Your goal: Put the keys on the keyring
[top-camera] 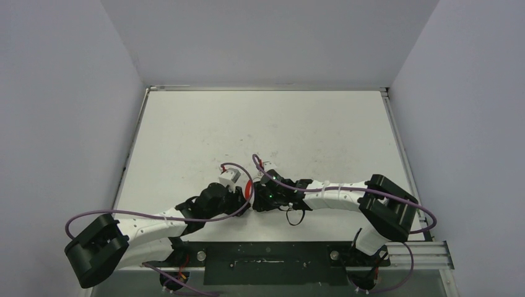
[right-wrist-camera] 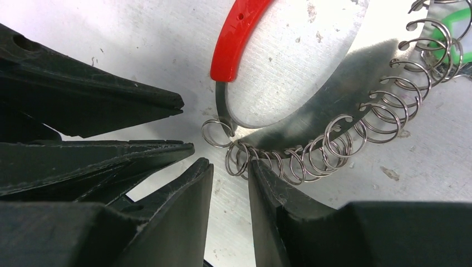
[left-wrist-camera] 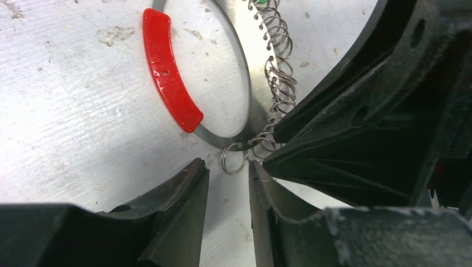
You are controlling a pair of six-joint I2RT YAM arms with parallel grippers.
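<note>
Left wrist view gives us the left gripper [left-wrist-camera: 228, 178] narrowly parted with nothing pinched, and one loop of the coil [left-wrist-camera: 278, 78] at its twelve o'clock. The keyring [left-wrist-camera: 167, 72] lies flat on the table [left-wrist-camera: 67, 111], with its red segment at eleven o'clock. Our right gripper [right-wrist-camera: 231, 172] is likewise narrowly parted at the coil, and the green tag [right-wrist-camera: 448, 21] sits at its two o'clock.

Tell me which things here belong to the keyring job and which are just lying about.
For the job: keyring, small wire rings strung on it, green tag, left gripper, right gripper.
Just there: purple cables, scuffed table.
</note>
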